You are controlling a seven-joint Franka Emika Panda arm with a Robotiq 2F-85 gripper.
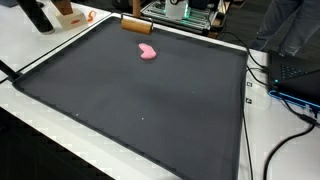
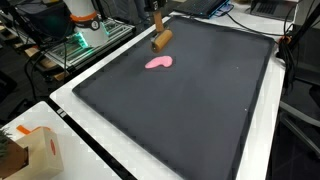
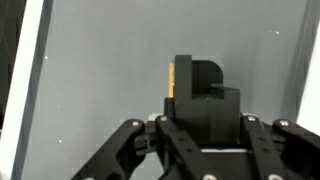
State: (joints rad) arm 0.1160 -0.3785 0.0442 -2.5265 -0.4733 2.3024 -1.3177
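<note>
Wooden handle (image 3: 171,78) peeks beside the pincer (image 3: 195,72) — fingers drawn together.

No legible text, labels, brands, numbers or signs appear in either exterior view or the wrist view.

Tan wooden cylinder is held over the black mat (image 2: 200,110) near its edge
</note>
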